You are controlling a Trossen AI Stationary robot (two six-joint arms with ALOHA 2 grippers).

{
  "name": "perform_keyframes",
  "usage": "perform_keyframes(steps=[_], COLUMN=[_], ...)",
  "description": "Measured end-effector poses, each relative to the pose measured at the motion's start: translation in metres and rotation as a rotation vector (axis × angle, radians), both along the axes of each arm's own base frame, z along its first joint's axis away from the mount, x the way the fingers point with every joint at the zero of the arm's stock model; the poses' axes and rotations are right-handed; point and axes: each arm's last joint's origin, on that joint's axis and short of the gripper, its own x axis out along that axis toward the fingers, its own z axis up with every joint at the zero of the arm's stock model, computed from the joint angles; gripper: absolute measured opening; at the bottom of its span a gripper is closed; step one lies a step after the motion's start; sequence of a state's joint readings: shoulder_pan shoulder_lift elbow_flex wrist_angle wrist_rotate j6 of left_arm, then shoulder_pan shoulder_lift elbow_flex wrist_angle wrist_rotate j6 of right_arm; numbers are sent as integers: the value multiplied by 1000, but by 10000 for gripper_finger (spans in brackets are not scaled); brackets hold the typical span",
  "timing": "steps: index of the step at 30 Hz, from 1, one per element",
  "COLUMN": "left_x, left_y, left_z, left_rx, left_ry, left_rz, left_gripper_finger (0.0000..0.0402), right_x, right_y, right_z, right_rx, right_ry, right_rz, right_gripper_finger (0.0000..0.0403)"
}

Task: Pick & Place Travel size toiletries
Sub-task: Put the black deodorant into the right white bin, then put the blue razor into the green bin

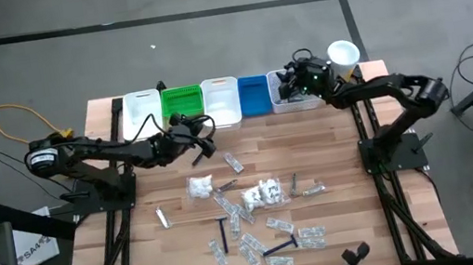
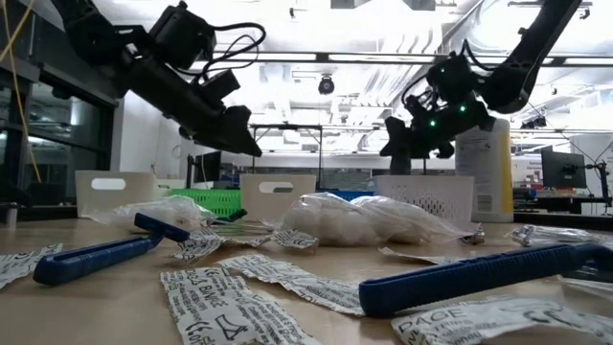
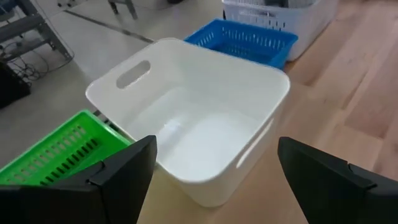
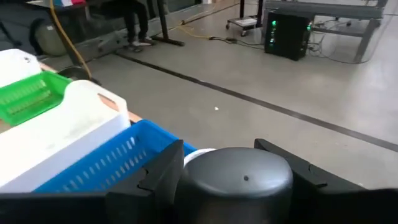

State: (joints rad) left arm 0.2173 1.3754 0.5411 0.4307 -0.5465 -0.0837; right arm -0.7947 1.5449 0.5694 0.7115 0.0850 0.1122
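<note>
Travel size toiletries lie scattered on the wooden table's middle (image 1: 248,208): clear and white sachets, blue razors (image 2: 96,254), and a clear bag of white pieces (image 2: 364,220). My right gripper (image 4: 236,183) hangs over the white perforated basket (image 1: 292,98) at the far edge, shut on a dark grey oval container (image 4: 239,171). My left gripper (image 3: 217,171) is open and empty. It hovers above the table just on the near side of the middle white bin (image 3: 186,124), between the bins and the scattered items. My right gripper pinches the dark grey oval container between its two fingers (image 4: 155,183), one on each of its opposite sides (image 4: 186,177). The container is lifted clear and hangs in the air above the far row of bins.
Bins stand in a row along the far edge: white (image 1: 140,114), green (image 1: 181,103), white (image 1: 221,102), blue (image 1: 254,95), then the perforated basket. A tall white canister (image 1: 343,53) stands at the far right corner. Bare wood lies along the table's left side.
</note>
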Motion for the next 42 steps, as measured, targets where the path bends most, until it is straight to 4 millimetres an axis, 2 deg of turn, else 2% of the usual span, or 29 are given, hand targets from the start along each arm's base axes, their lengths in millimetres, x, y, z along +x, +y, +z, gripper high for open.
perform_keyframes(steps=[9, 17, 25, 29, 34, 37, 42], left_x=[0, -10, -42, -48, -37, -23, -10], left_y=[0, -3, -10, -11, -2, 8, 13], left_z=[0, 10, 25, 24, 22, 24, 0], left_rx=[-21, -47, -177, -240, -297, -350, -454], left_ry=[-22, -18, -1, -1, 149, 226, 449], left_rz=[0, 14, 88, 124, 168, 175, 162], left_gripper_finger=[331, 331, 331, 331, 331, 331, 331], right_x=[-1, -5, -10, -8, 0, 4, 8], right_y=[-3, 3, 38, 62, 88, 99, 113], right_z=[-4, 13, 38, 44, 44, 46, 45], right_rx=[1, 2, 121, 166, 158, 142, 133], right_ry=[11, -30, -16, 22, 100, 105, 126], right_rz=[-21, 9, 151, 179, 169, 165, 145], right_gripper_finger=[238, 277, 273, 269, 263, 259, 254])
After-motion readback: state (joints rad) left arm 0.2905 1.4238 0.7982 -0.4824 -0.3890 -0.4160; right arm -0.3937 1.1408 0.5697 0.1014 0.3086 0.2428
